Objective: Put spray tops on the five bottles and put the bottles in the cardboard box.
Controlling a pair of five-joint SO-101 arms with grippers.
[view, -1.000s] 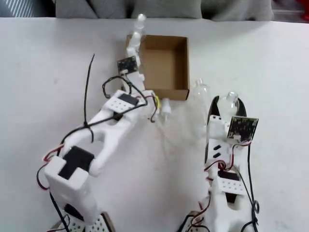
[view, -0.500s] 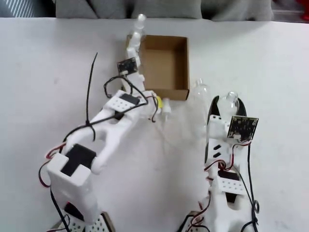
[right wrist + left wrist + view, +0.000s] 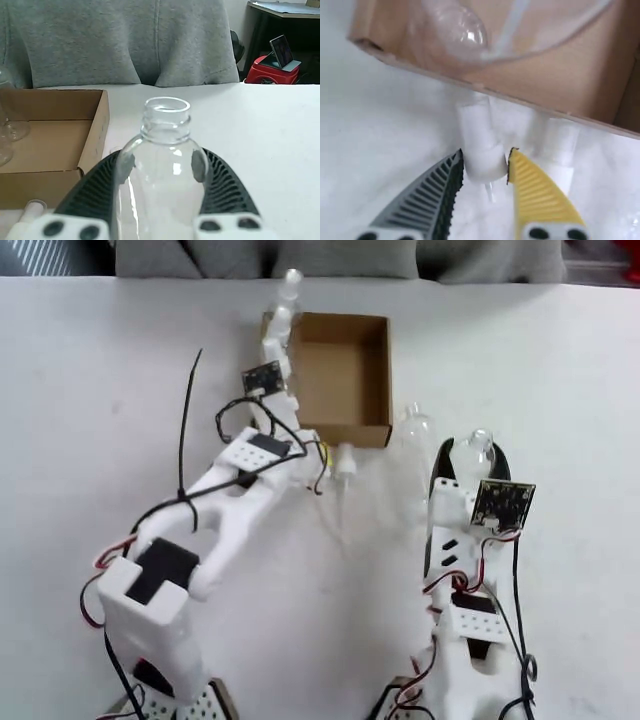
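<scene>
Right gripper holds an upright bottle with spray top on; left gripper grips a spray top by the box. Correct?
No: right wrist view shows the bottle in the right gripper with an open neck, no top. Left gripper does grip a spray top by the box.

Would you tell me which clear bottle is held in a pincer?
The open-necked bottle in the right pincer; the others are ungripped, one beside the cardboard box and the rest in it.

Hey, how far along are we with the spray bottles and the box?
Three bottles look finished: the high view shows them with spray tops on inside the cardboard box. In hand, the left gripper is shut on a spray top beside the box, and the right gripper holds an upright bottle whose neck is open. Left: fitting that top, boxing that bottle, then capping and boxing the other one still outside the box.
</scene>
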